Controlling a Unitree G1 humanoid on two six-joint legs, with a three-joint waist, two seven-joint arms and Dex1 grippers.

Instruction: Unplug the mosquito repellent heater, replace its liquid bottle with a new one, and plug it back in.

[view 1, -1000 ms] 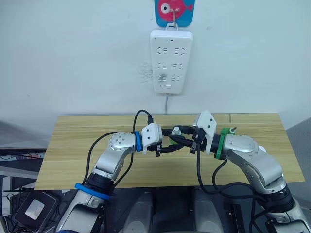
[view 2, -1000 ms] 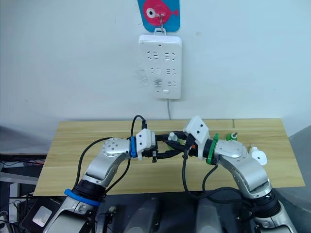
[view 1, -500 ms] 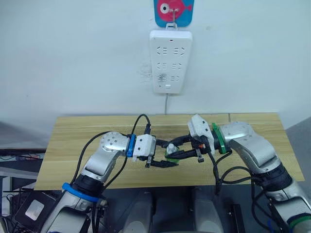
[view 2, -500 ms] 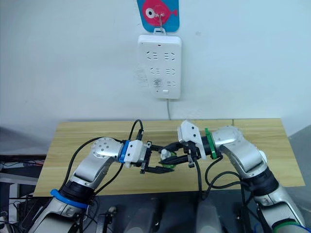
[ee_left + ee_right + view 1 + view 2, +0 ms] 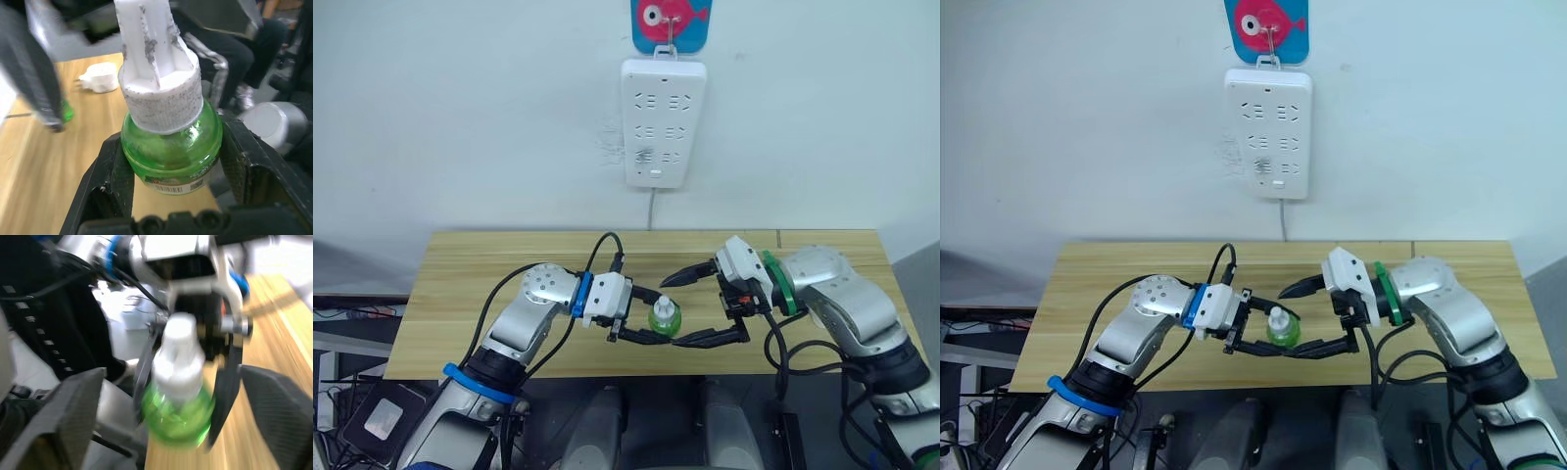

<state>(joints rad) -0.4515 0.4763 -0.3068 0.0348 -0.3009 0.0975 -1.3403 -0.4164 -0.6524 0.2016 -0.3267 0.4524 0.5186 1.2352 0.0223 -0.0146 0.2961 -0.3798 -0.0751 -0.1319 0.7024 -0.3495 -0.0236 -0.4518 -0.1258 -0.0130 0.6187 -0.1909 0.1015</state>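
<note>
Left gripper (image 5: 644,323) clamps the green liquid bottle (image 5: 664,317) (white cap up); right gripper (image 5: 701,307), fingers spread wide beside it, should close on the cap again to twist it.

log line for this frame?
left gripper: shut on green bottle | right gripper: open, beside bottle | heater: on table, unplugged

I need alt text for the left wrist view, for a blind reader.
The left hand grips a green liquid bottle with a white cap between its black fingers. Behind, a white heater lies on the wooden table.
</note>
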